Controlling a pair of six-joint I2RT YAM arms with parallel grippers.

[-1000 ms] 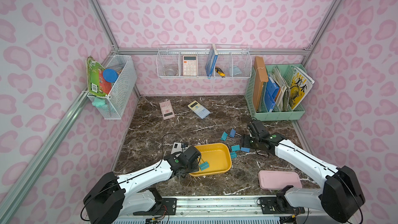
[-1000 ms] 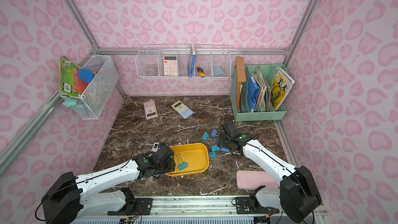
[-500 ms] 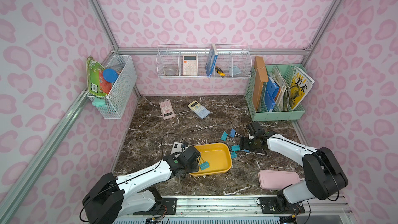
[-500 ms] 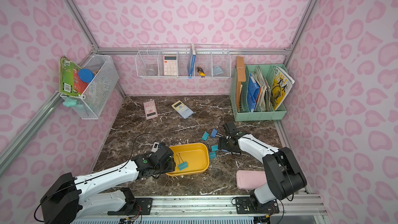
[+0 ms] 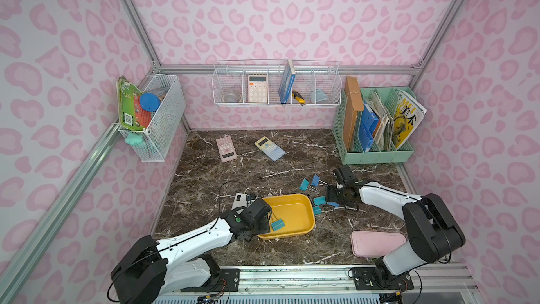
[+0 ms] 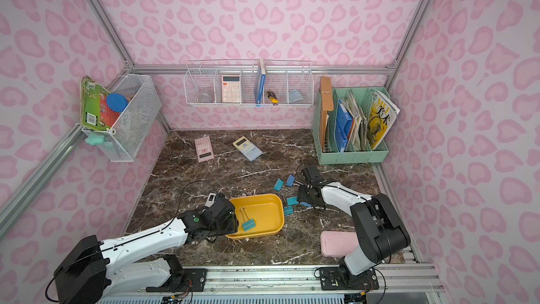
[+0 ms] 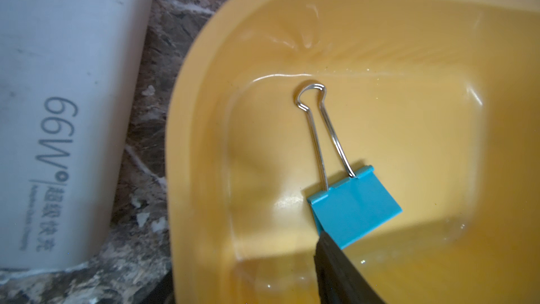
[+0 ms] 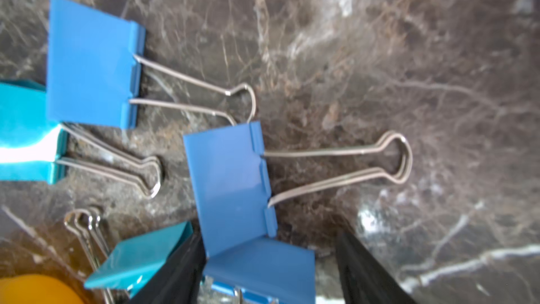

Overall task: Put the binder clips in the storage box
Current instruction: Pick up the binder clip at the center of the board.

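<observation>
Right arm has folded in since a second ago: elbow is nearer its base, and the right gripper (image 8: 268, 238) has come down onto the loose pile. Left arm, box and the clip inside it haven't moved.

Progress: early. One teal clip (image 7: 353, 206) lies flat on the box floor. At least five binder clips (image 5: 315, 180) are still out on the marble top (image 5: 263, 168), bunched near the box's right end. Two of them (image 5: 319, 200) sit just beside its wall.

Right jaws stand apart, straddling a blue clip (image 8: 260, 267). There's a gap on one side, so it isn't clamped yet. A second blue body (image 8: 230, 188) overlaps it; can't tell if that's a separate clip or another face of the same one. If separate, my read is there's a risk of dragging both.

Parked at the box's left end: the left gripper (image 5: 264, 220). Wrist view shows both fingers, one dim by the box's rim, the other's tip right at the teal clip's body. Those jaws are apart; can't tell whether they touch the clip.

Left to do: grab, lift over the wall, drop, repeat for the rest.
</observation>
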